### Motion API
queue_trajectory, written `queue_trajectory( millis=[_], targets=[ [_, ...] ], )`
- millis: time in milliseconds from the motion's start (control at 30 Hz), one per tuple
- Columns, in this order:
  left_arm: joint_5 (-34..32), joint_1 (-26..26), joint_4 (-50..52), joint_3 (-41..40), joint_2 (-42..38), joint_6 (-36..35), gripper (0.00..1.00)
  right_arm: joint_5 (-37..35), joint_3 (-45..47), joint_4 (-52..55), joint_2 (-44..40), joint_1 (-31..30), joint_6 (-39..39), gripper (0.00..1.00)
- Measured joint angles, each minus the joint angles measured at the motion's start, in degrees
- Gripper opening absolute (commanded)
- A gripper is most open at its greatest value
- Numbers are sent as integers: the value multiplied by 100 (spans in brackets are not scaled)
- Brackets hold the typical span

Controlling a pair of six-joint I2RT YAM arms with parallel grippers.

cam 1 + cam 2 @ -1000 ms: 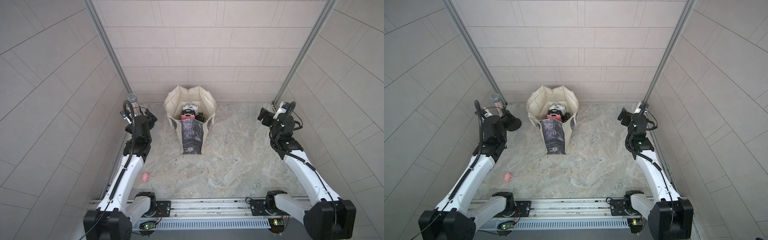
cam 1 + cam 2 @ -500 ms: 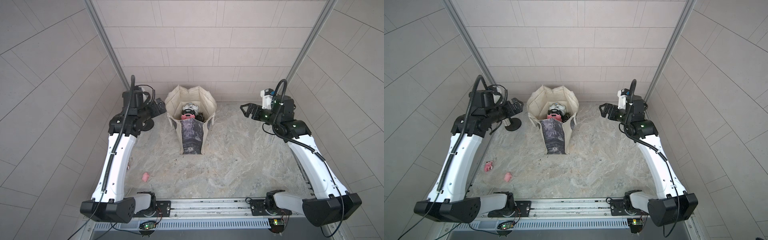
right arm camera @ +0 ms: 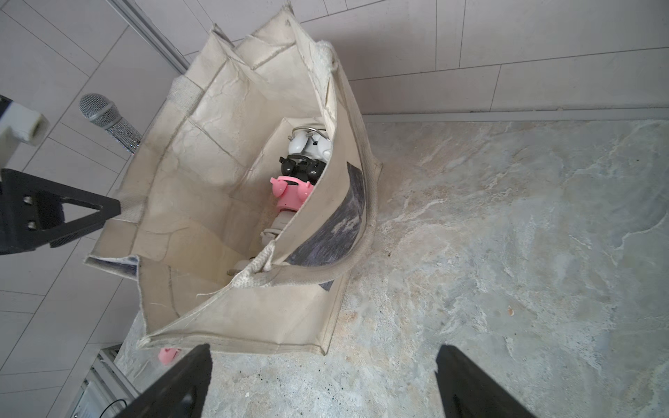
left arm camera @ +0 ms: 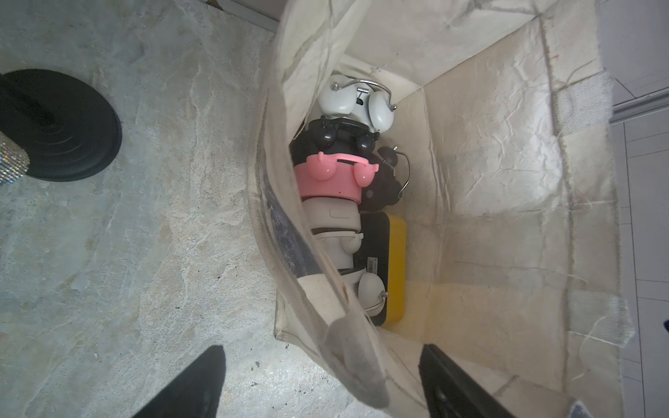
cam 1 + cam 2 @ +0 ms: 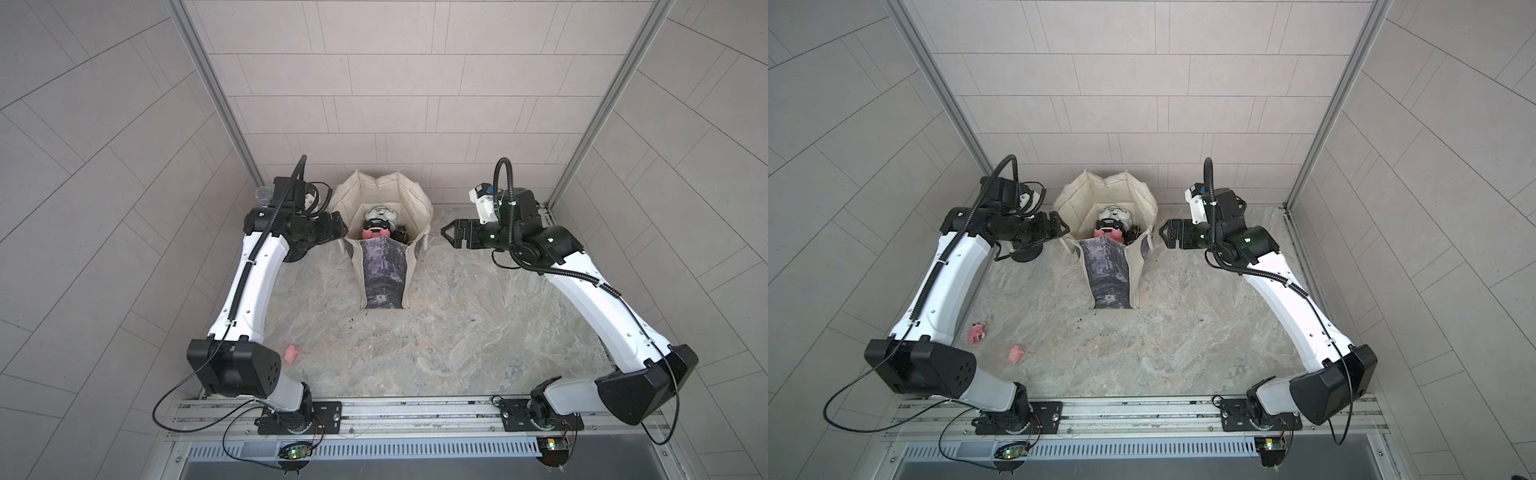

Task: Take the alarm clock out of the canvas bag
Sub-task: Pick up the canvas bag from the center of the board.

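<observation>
- Now the left gripper (image 5: 340,227), jaws spread, straddles the rim of the bag (image 5: 384,270), nearer than before.
- Likewise nearer, the right gripper (image 5: 448,233), released, hovers beside the bag.
- Alarm clocks (image 4: 329,181) stay inside the bag.

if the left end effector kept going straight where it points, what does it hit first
Probably the canvas bag: its near rim sits inside the open left end effector, ahead of the clocks, though depth is unclear.

Canvas bag (image 5: 382,270) open; alarm clocks (image 4: 327,179) prob. stacked inside.
</observation>
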State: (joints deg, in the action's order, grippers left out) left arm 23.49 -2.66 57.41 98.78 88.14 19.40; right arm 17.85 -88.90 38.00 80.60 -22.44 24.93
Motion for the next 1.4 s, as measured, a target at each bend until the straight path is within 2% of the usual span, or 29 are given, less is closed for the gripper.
queue_trajectory(
  millis=[133, 267, 333, 533, 700, 767, 1000, 1067, 1167, 1267, 1400],
  targets=[
    [-20, 17, 13, 365, 302, -2, 82, -157, -229, 7, 267, -4, -13, 98],
    [-59, 55, 118, 719, 748, -17, 67, -243, -540, -2, 658, -4, -7, 98],
    [-48, 66, 168, 896, 992, -31, 56, -245, -726, -4, 896, -4, -4, 97],
    [151, 70, 254, 997, 1414, -42, 31, -170, -1287, 26, 1635, -4, -7, 97],
    [334, 57, 275, 997, 1473, -4, 1, -2, -1580, 15, 2052, -4, 24, 90],
    [365, 31, 278, 1012, 1473, -37, 0, 85, -1720, -13, 2212, -4, 68, 86],
    [481, -96, 369, 1152, 1462, -103, 0, 380, -2087, -22, 2693, -4, 116, 59],
    [492, -160, 442, 1237, 1462, -153, 0, 431, -2074, -17, 2699, -4, 111, 36],
    [490, -256, 568, 1375, 1462, -238, 0, 494, -2009, -48, 2688, -4, 129, 14],
    [498, -369, 728, 1541, 1462, -306, 0, 511, -1755, -74, 2586, -2, 153, 2],
    [468, -601, 1069, 1882, 1462, -457, 0, 468, -1056, -175, 2094, 2, 175, 1]
  ],
)
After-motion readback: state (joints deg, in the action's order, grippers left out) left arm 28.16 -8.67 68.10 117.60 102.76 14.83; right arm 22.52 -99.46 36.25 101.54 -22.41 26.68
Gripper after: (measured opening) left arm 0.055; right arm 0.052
